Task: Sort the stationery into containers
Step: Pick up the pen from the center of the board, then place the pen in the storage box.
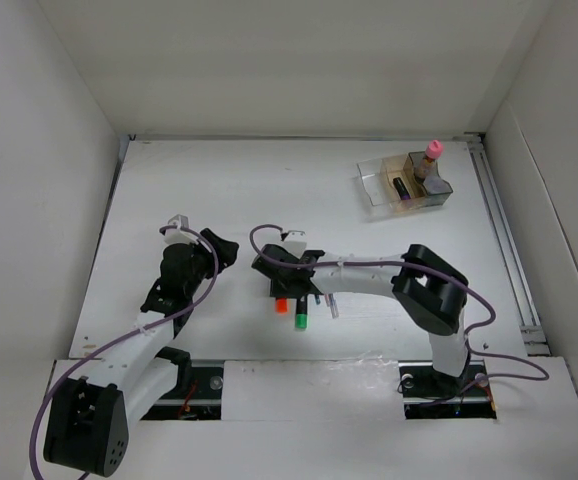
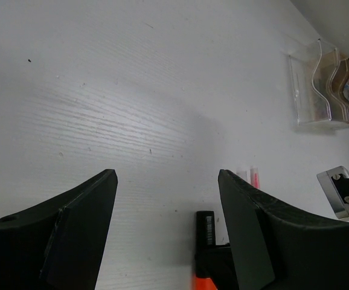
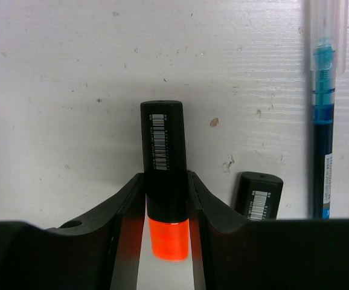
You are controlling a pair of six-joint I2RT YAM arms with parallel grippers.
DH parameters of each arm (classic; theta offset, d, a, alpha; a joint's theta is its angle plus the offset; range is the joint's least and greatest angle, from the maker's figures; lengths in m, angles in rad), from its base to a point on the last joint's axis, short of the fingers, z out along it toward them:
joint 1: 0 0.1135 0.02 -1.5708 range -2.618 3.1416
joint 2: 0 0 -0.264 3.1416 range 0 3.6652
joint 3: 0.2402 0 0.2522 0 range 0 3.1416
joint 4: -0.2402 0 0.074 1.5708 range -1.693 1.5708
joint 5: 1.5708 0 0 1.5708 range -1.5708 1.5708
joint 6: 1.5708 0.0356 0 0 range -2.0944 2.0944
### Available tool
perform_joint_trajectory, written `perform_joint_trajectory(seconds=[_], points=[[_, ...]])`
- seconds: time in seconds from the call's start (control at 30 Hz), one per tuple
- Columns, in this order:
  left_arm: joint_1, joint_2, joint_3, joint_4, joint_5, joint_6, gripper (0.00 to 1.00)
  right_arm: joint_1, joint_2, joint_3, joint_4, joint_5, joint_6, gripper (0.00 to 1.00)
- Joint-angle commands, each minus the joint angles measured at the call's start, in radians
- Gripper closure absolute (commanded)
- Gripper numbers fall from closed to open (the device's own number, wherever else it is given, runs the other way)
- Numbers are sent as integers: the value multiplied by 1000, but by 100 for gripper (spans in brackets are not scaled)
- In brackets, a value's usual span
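My right gripper [image 1: 287, 287] [image 3: 164, 180] is shut on the orange-tipped black highlighter [image 1: 281, 303] [image 3: 163, 145], low at the table's middle. The green-tipped highlighter [image 1: 300, 318] lies just to its right; only its black end [image 3: 258, 194] shows in the right wrist view. A blue pen [image 3: 322, 115] and other thin pens [image 1: 331, 303] lie beside them. My left gripper [image 1: 221, 250] [image 2: 165, 202] is open and empty, left of the orange highlighter [image 2: 205, 228]. The transparent organiser [image 1: 379, 186] [image 2: 310, 90] stands at the back right, holding the pink-capped bottle [image 1: 431, 156] and a black highlighter [image 1: 401, 187]. The tiny jar is not in view.
White walls close in the table on the left, back and right. A metal rail [image 1: 504, 240] runs along the right edge. The right arm's white link [image 1: 369, 280] stretches across the front middle of the table.
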Motion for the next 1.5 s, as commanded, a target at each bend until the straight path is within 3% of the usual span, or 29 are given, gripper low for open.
perform_joint_trajectory(seconds=[0.0, 0.1, 0.2, 0.3, 0.4, 0.6, 0.83, 1.03, 1.2, 1.47], points=[[-3, -14, 2, 22, -9, 17, 35, 6, 30, 23, -17, 48, -1, 81], [-3, -5, -9, 36, -9, 17, 35, 6, -4, 32, -17, 80, -13, 90], [-3, 4, -9, 36, -9, 17, 35, -17, -86, 47, -5, 80, -68, 90], [-3, 4, -9, 61, 17, 17, 35, -115, -186, 62, -5, 102, -119, 90], [-3, 15, -9, 73, 41, 17, 35, -295, -258, 62, 50, 36, -183, 90], [-46, 24, -9, 82, 75, 27, 35, -664, -258, 137, 31, 85, -243, 92], [-77, 43, -9, 131, 97, 18, 35, -893, -171, 272, -31, 177, -294, 92], [-117, 43, 11, 122, 129, 18, 35, -892, -67, 352, -40, 355, -400, 93], [-138, -15, 25, 94, 152, 18, 35, -820, 5, 404, -63, 536, -505, 93], [-158, -88, 16, 62, 130, 27, 35, -807, 35, 385, 23, 625, -633, 87]])
